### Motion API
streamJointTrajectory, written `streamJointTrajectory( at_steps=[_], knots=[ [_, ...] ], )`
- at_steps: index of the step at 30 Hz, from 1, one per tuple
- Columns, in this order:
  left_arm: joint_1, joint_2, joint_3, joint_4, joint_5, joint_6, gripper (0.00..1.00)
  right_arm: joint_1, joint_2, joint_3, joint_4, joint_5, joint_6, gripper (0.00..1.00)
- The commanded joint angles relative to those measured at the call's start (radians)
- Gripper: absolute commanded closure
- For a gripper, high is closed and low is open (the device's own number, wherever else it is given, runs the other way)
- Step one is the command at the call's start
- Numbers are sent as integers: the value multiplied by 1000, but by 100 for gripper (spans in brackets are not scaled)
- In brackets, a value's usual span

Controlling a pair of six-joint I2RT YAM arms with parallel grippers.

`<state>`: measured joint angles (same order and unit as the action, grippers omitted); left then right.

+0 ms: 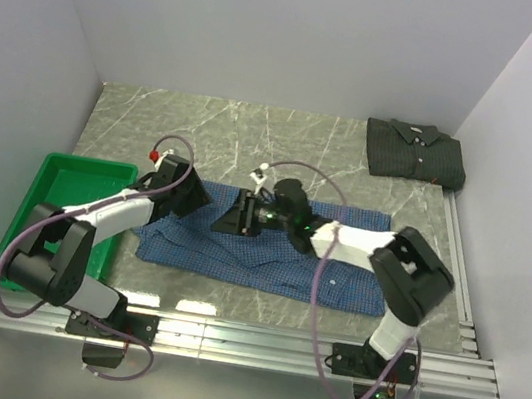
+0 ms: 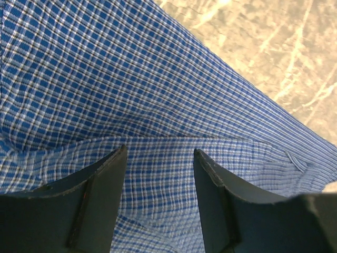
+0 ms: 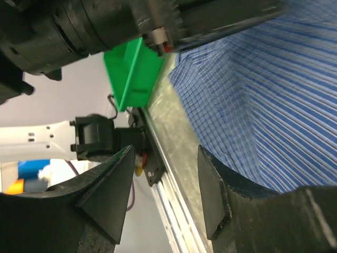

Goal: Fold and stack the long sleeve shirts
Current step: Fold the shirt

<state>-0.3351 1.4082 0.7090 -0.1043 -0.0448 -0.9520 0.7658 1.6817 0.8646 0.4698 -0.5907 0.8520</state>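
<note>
The blue checked shirt lies spread flat across the middle of the table. The dark green-charcoal shirt lies folded at the back right corner. My left gripper is open over the blue shirt's left end. In the left wrist view its fingers straddle a fold in the checked cloth. My right gripper is open over the shirt's upper middle and points left. In the right wrist view it holds nothing, and the blue shirt lies beside its right finger.
A green plastic tray stands at the table's left edge and also shows in the right wrist view. The left arm is close in front of the right gripper. A metal rail runs along the near edge. White walls enclose the marble table.
</note>
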Motion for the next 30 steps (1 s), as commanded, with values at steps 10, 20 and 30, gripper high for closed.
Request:
streamJointTrajectory(
  at_steps=[10, 20, 30],
  knots=[
    [31, 90, -52, 127, -44, -33, 41, 18, 317, 34, 78, -72, 53, 42],
    [94, 224, -3, 146, -17, -54, 42, -68, 144, -217, 44, -81, 30, 42],
    [103, 426, 375, 55, -9, 48, 38, -112, -66, -248, -238, 32, -135, 42]
  ],
)
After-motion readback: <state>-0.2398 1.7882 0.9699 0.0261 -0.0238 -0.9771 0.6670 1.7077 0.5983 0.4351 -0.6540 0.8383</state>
